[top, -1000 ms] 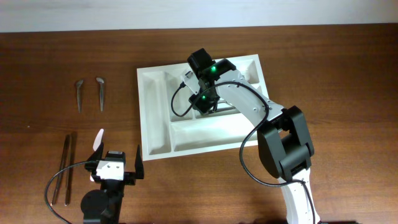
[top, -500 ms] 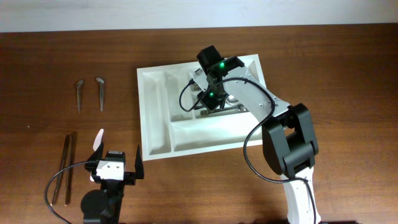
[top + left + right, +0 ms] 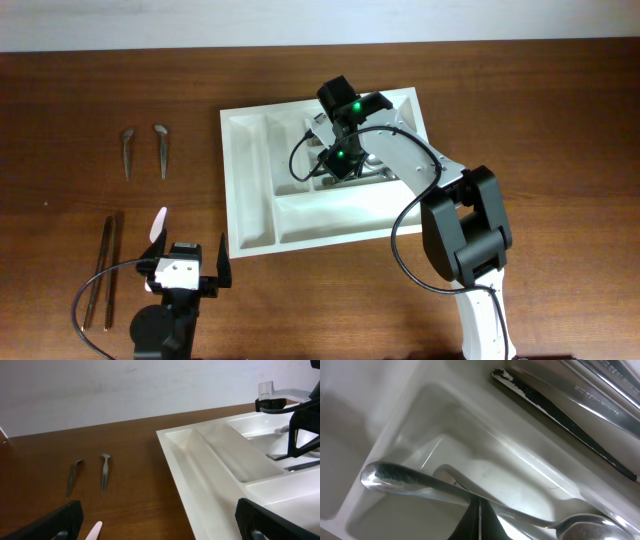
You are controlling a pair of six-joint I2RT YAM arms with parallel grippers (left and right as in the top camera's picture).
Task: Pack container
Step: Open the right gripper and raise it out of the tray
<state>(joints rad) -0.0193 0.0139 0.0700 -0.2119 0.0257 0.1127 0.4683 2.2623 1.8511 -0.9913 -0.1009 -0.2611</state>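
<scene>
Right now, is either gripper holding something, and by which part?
The right gripper pinches a metal spoon at mid-handle, inside the container; the left gripper is open and holds nothing.

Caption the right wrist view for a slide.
Right gripper shut on a spoon inside the white container, more cutlery nearby.

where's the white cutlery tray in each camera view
Overhead: the white cutlery tray lies mid-table, slightly tilted, under the right arm.
Left wrist: the tray fills the right half, one corner pointing to the picture's centre.
Right wrist: parts of several tray compartments fill the frame, close up.
Shared landmark: the right end effector, shut on a spoon inside the tray.
</scene>
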